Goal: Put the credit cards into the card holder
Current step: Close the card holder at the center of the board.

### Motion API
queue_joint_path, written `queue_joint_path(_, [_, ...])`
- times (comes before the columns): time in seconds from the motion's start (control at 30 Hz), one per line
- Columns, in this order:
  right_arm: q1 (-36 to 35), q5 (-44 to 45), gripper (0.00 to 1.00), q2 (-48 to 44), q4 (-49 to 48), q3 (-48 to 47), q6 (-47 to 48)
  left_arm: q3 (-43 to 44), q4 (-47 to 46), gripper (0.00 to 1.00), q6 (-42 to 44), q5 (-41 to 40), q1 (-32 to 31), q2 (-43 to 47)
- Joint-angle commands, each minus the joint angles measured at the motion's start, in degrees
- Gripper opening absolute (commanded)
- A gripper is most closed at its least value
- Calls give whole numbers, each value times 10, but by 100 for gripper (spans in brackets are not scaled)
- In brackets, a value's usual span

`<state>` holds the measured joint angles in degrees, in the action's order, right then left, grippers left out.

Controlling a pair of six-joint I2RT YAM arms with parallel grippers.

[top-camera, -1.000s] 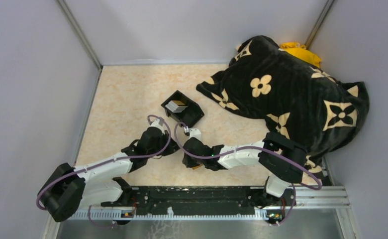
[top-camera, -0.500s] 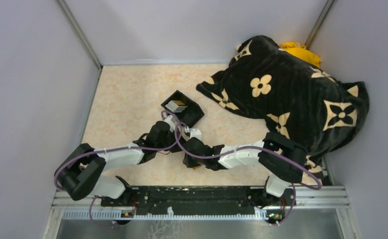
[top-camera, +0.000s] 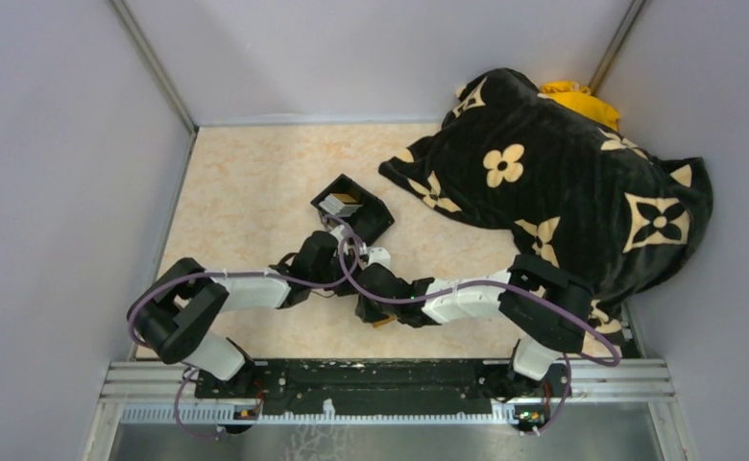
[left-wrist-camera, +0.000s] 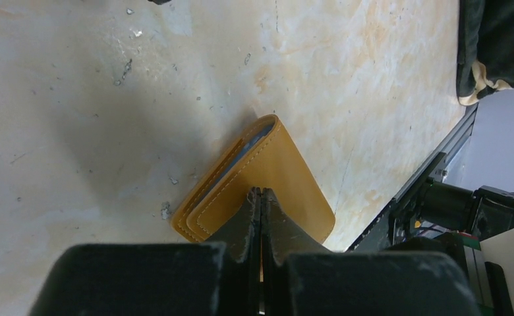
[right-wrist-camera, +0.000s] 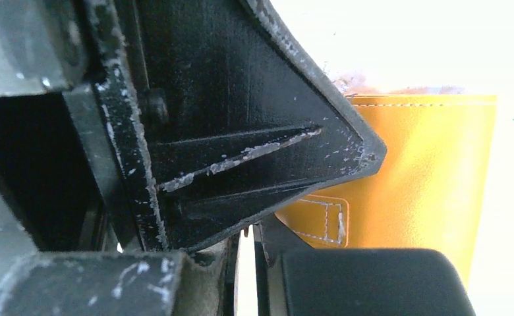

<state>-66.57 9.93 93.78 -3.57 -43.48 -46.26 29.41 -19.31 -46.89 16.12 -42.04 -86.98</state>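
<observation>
The card holder (left-wrist-camera: 287, 178) is an orange-tan wallet lying folded shut on the table. In the top view only a sliver of it (top-camera: 382, 323) shows under my right arm. My left gripper (left-wrist-camera: 261, 192) is shut and empty, its tips right over the holder's top face; in the top view it (top-camera: 350, 269) sits beside my right gripper (top-camera: 365, 300). In the right wrist view my right gripper (right-wrist-camera: 248, 230) has its jaws a thin slit apart, with nothing seen between them, next to the holder's side tab (right-wrist-camera: 327, 218). The credit cards (top-camera: 340, 204) lie in the black box (top-camera: 371, 223).
A black blanket with cream flowers (top-camera: 563, 182) covers the right side of the table; a corner shows in the left wrist view (left-wrist-camera: 498, 46). A yellow thing (top-camera: 577, 99) lies behind it. The arms' base rail (top-camera: 380, 375) runs along the near edge. Grey walls enclose the table.
My left arm has reached right, bringing its shut gripper in over the card holder beside my right gripper. My right arm has stayed still.
</observation>
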Motion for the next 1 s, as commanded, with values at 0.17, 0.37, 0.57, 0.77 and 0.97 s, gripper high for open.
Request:
queue_joint_path(0.17, [2, -5, 37, -48, 3, -12, 25, 14, 69, 0, -14, -31, -11, -31])
queue_joint_path(0.37, [-2, -18, 47, -64, 28, -27, 34, 10, 88, 0, -24, -47, -13, -32])
queue_joint_path(0.57, [-11, -25, 49, -74, 51, -41, 42, 9, 98, 0, -29, -52, -14, -35])
queue_joint_path(0.77, [-21, -30, 49, -86, 64, -47, 44, 10, 102, 0, -30, -55, -14, -36])
queue_joint_path(0.97, [-28, -26, 49, -104, 82, -58, 52, 11, 102, 0, -34, -55, -15, -41])
